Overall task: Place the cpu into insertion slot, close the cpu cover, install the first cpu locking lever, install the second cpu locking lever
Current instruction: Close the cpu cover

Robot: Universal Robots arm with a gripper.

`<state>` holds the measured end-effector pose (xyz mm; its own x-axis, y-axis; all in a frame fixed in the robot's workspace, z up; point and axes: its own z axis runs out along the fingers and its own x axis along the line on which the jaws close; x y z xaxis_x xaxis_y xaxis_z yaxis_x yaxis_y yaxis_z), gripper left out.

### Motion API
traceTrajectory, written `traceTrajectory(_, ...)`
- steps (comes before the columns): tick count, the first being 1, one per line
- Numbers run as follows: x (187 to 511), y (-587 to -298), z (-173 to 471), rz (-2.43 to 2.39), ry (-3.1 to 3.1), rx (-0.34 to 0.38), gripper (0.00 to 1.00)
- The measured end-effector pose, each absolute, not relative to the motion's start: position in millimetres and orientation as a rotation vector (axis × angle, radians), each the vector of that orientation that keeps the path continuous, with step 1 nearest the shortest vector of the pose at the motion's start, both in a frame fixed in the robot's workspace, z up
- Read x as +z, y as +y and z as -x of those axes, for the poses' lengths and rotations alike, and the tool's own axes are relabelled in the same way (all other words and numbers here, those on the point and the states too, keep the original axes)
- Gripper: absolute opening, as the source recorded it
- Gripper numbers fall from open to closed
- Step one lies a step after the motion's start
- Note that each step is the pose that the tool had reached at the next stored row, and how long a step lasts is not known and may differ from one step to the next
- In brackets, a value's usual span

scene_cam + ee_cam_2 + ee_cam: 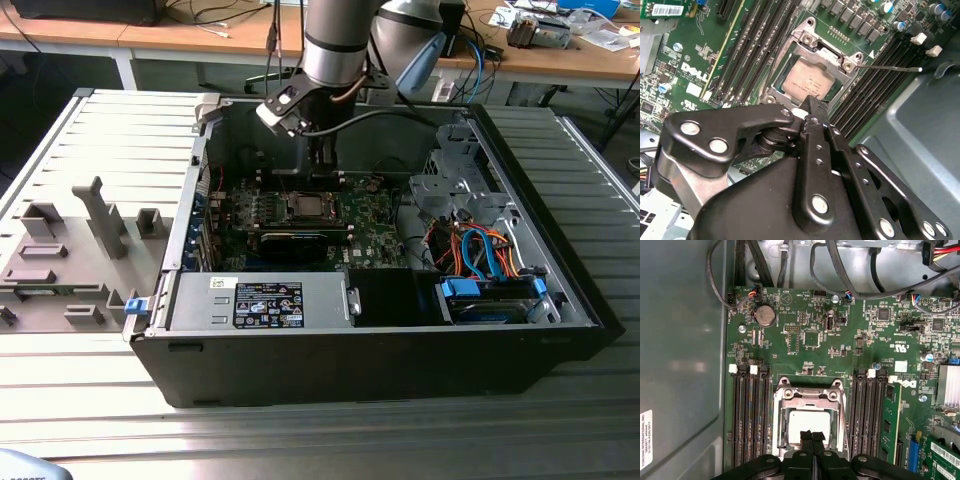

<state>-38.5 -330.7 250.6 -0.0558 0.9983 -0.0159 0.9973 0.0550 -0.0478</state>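
Gripper (812, 436) fingers pinched together, nothing btwn them, tips just over the cpu (807, 420). Cpu's sitting in the insertion slot (781, 432) on the mobo (850, 360), w/ cpu cover (807, 394) framing it.

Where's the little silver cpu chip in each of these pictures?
Exterior view: the cpu sits mid-board inside the open case, under the arm.
First wrist view: the cpu lies just beyond the shut end effector, inside a silver frame.
Second wrist view: the cpu lies just past the end effector.
Shared landmark: that silver frame.
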Motion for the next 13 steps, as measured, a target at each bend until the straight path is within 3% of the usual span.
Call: traceTrajectory(13,247.4,-330.7,44.7,2.144,-2.266,0.071,0.11)
